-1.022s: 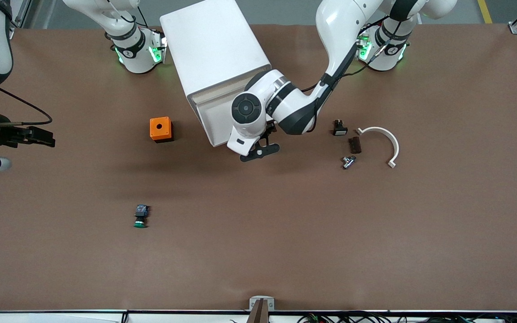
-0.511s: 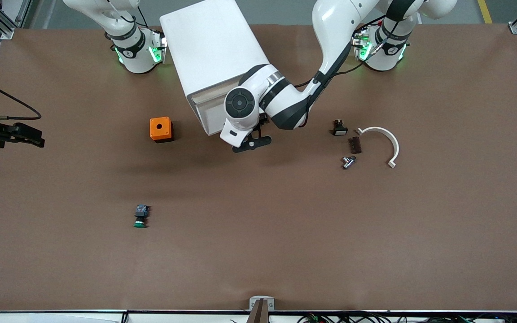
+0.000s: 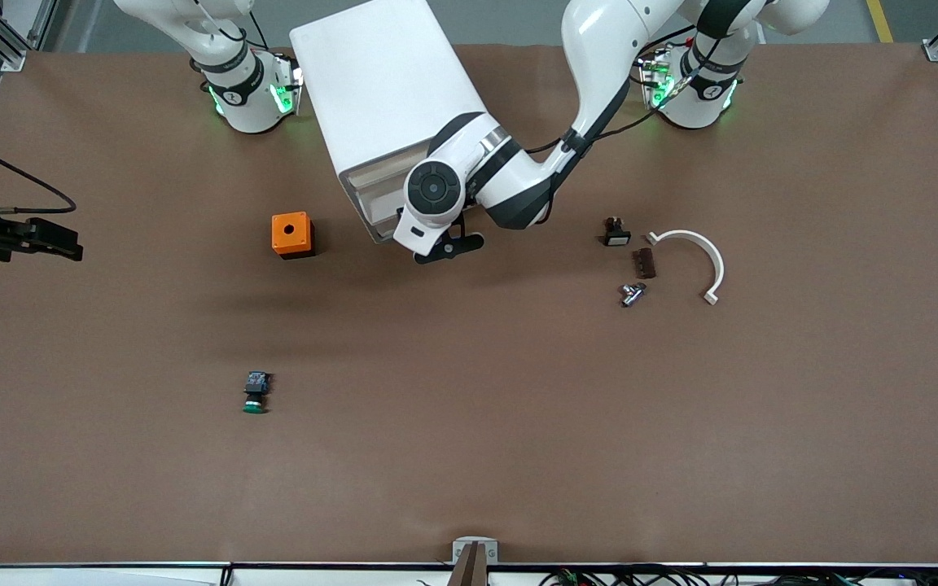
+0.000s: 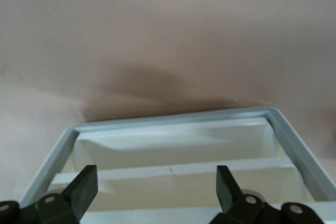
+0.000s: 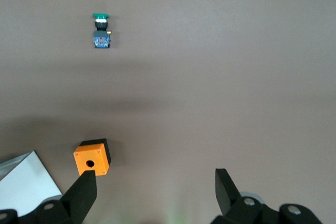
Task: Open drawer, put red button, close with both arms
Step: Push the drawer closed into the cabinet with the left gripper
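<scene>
The left arm's black two-finger tool (image 4: 152,190) is hanging with its fingers spread over the wide white tray drawer (image 4: 173,145) at the cabinet's front; the right arm's tool (image 5: 152,190) is waiting released above the brown bench (image 3: 518,423).

My left arm (image 3: 518,183) is drawing back toward the cabinet (image 3: 383,98). A second ago its wrist hung over the bare tabletop (image 3: 518,407) in front of the drawer (image 3: 371,195); now it sits over the cabinet's front corner, and my left jaws are spread over the drawer's tray. Less of the drawer's pale tray shows under the wrist in the front view than before, though I cannot tell whether the drawer itself has slid in. My right arm (image 3: 13,236) pulls toward its own end of the tabletop over the first half second, then edges a touch back the other way.
</scene>
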`<state>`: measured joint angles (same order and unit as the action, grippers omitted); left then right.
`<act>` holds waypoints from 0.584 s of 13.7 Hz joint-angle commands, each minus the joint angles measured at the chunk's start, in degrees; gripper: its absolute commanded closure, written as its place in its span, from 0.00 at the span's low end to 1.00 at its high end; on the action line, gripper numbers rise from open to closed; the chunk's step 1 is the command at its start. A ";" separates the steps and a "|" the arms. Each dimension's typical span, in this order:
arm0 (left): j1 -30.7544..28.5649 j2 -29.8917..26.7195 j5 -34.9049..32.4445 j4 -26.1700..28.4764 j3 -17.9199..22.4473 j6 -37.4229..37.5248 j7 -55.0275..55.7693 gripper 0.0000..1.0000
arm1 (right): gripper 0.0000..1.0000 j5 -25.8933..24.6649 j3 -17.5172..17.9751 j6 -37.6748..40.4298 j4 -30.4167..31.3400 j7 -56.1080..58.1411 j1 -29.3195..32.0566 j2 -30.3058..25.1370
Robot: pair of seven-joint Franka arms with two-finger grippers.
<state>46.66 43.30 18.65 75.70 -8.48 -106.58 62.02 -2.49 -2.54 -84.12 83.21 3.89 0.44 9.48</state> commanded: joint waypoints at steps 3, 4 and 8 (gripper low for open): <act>0.36 -0.85 6.92 1.73 -0.31 -0.55 0.47 0.01 | 0.00 0.82 0.69 1.24 -0.24 -3.96 0.70 -1.48; 0.36 -0.77 7.80 2.16 -0.31 -0.55 0.47 0.01 | 0.00 0.82 0.69 1.07 -0.16 -5.37 0.53 -1.91; 0.89 -0.77 9.04 3.31 -0.31 -0.55 0.47 0.01 | 0.00 4.07 0.69 0.02 0.89 -7.23 1.31 -3.76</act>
<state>46.97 43.31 26.54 78.00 -8.74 -106.59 62.02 -0.26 -2.44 -83.68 82.98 -2.08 0.46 7.69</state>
